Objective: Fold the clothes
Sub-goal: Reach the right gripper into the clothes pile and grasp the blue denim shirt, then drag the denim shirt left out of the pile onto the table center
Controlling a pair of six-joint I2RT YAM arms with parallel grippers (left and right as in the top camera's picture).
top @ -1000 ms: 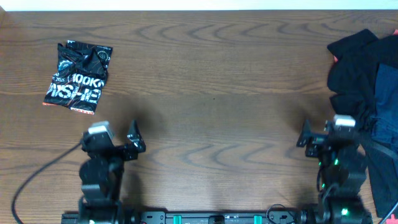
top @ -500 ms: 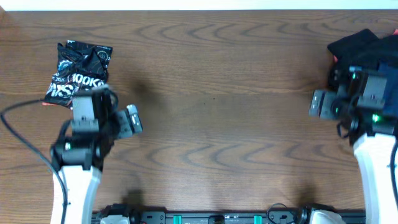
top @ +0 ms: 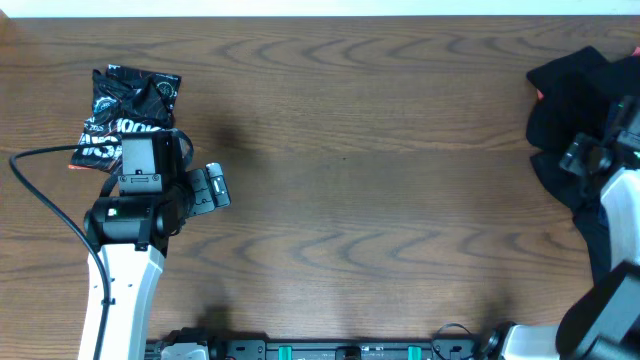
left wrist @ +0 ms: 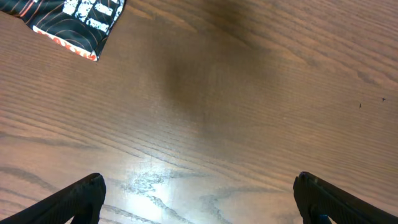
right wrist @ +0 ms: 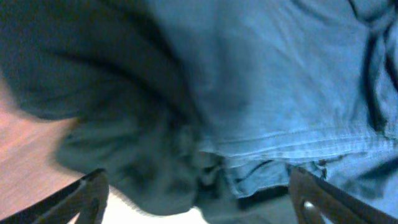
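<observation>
A black plastic bag with white lettering (top: pixel 125 110) lies crumpled at the far left of the table; its corner shows in the left wrist view (left wrist: pixel 74 18). A pile of black and blue clothes (top: pixel 565 95) lies at the right edge. My left gripper (top: pixel 212 187) is open and empty above bare wood (left wrist: pixel 199 182), just right of and below the lettered bag. My right gripper (top: pixel 585 158) hovers open over the pile (right wrist: pixel 199 177), with a blue garment (right wrist: pixel 280 74) and a dark one (right wrist: pixel 93 68) right beneath its fingers. It holds nothing.
The wooden table (top: pixel 360 150) spans the view. A black cable (top: pixel 40 200) loops from the left arm toward the left edge. The pile runs down the right edge past the right arm.
The right arm has come down and swung outward. The left gripper still sits beside the lettered bag. The right gripper has moved right, onto the pile.
</observation>
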